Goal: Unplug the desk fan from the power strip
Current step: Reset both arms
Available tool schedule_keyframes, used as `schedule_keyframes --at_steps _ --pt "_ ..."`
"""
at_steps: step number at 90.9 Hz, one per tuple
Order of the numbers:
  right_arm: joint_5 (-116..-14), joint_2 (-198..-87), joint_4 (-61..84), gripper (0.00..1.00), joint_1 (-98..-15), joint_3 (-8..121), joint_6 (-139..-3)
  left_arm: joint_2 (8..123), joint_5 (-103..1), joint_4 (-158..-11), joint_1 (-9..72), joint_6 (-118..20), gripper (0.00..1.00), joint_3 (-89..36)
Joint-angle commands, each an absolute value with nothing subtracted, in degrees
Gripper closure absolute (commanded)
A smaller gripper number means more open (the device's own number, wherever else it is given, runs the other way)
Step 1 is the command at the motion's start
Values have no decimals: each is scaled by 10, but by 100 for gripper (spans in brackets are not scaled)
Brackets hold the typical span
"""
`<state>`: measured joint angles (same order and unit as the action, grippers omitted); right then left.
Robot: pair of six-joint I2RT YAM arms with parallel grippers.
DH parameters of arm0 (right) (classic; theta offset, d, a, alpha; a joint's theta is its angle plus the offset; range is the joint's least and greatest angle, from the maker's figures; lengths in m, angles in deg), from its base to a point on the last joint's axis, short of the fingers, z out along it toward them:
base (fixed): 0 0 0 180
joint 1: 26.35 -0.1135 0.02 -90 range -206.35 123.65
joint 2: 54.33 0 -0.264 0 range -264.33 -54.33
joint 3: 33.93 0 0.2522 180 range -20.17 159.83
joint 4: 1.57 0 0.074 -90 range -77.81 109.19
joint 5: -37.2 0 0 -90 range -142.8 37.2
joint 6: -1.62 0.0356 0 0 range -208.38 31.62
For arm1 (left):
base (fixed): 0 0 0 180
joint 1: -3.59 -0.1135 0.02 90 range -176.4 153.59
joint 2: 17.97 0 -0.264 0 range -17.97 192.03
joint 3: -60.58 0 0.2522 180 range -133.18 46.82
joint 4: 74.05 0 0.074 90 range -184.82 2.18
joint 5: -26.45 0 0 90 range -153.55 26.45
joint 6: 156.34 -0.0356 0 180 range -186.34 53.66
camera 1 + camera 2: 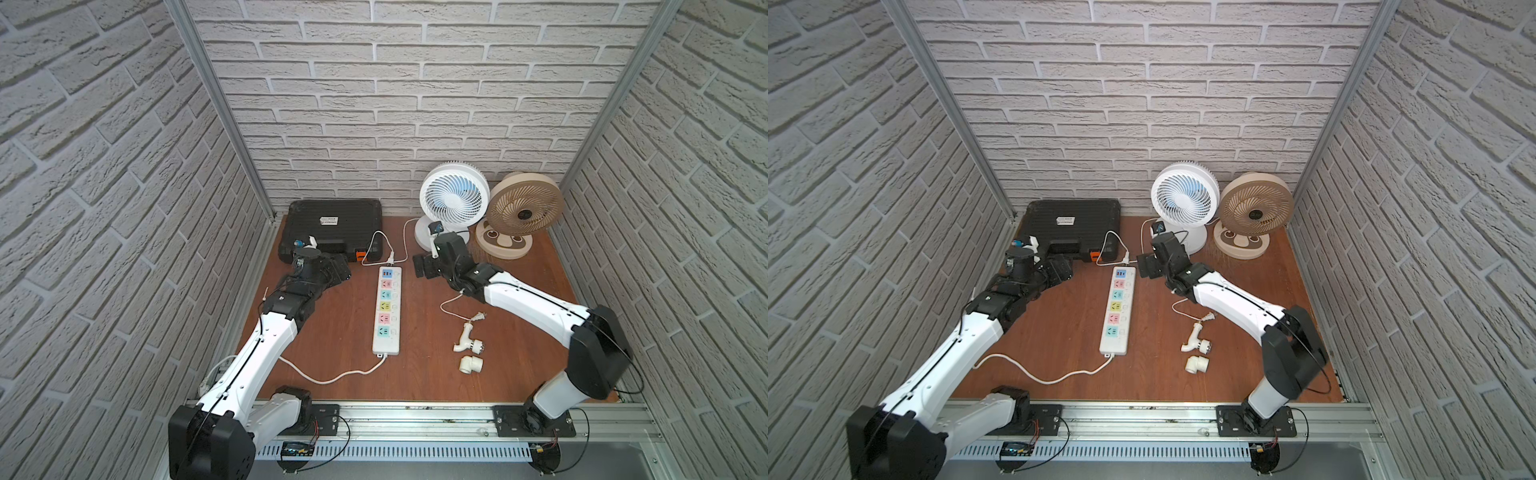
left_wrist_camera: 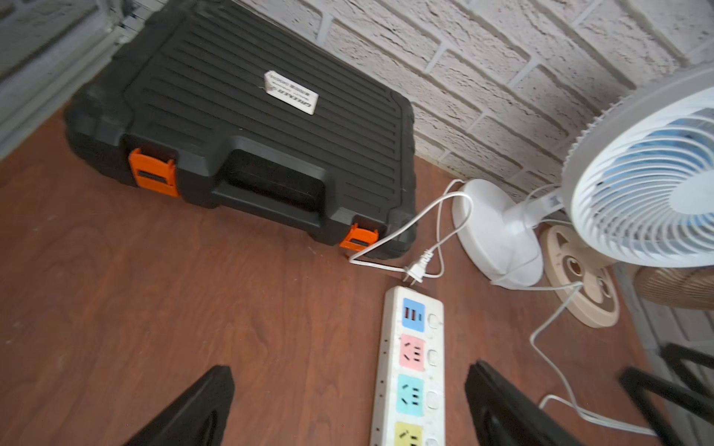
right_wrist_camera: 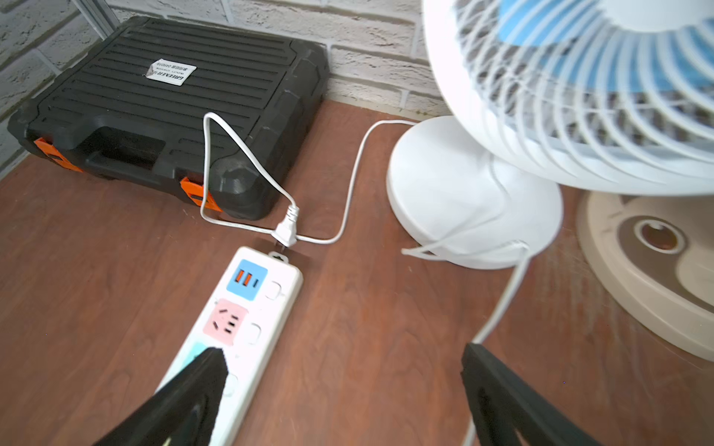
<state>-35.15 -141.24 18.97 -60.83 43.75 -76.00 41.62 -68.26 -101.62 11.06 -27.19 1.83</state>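
White "GREENER" label (image 3: 171,73) on black tool case (image 3: 116,112).

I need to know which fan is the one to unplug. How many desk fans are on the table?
2. The white fan stands at the back wall, beyond the power strip. The beige fan stands beside it, nearer the right-hand wall. None seems hidden.

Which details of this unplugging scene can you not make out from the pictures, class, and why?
- Power strip: near end cut off by the left wrist view's edge.
- White fan: grille blurred and cropped in the right wrist view.
- Case label: print too small in a top view.
- Second plug's cord: runs under the right arm in both top views.
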Motion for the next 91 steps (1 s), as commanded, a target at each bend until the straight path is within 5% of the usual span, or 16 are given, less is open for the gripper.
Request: schedule_keyframes --at_steps 1,15,42,65,91 --pt "-254 -1314 34 1 -605 311 -838 392 -794 -971 104 -305 2 50" --pt "-176 -1180 -122 1 -592 149 -923 396 -833 -987 80 -319 2 65" --pt "-115 -1056 -205 1 -504 -19 -975 376 -949 -876 62 -412 2 150" --pt "-135 -1091 -221 1 -423 -65 -926 364 -935 -517 62 -619 2 330" --pt "-208 -1217 -316 1 -350 -73 -878 577 -835 -323 34 -638 2 336"
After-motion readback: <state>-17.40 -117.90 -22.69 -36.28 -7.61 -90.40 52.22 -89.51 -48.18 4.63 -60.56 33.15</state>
